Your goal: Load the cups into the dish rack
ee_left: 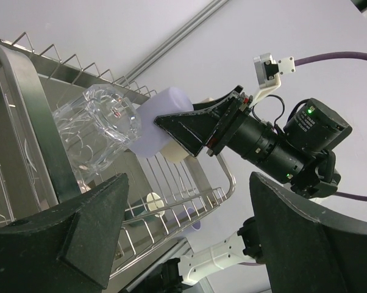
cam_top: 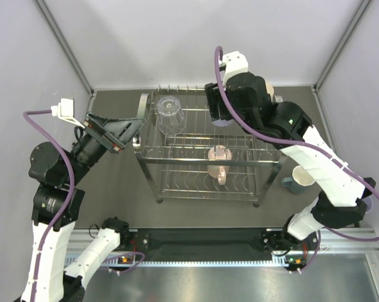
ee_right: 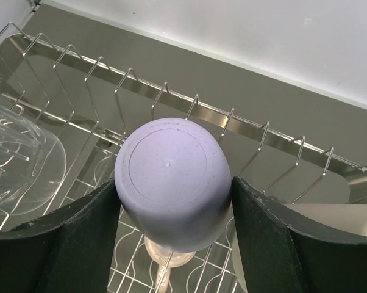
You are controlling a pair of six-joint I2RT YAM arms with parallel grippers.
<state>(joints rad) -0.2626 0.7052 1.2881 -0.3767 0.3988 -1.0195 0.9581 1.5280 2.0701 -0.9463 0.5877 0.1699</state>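
Note:
The chrome dish rack (cam_top: 148, 135) stands mid-table. A clear glass (cam_top: 169, 113) sits upside down on its upper tier, and a pink mug (cam_top: 219, 163) lies on the lower tier. My right gripper (cam_top: 216, 108) is shut on a lavender tumbler (ee_right: 170, 182), held bottom-up over the upper tier (ee_right: 189, 104). The left wrist view also shows this tumbler (ee_left: 162, 119) beside the glass (ee_left: 98, 131). My left gripper (cam_top: 118, 132) is open and empty just left of the rack. A teal mug (cam_top: 296, 181) stands on the table to the right.
A beige tumbler (cam_top: 270, 92) shows behind the right arm. A second lavender tumbler (cam_top: 367, 202) is half hidden at the far right. The enclosure walls close in at the back and sides. The right arm (cam_top: 315, 160) reaches over the rack's right end.

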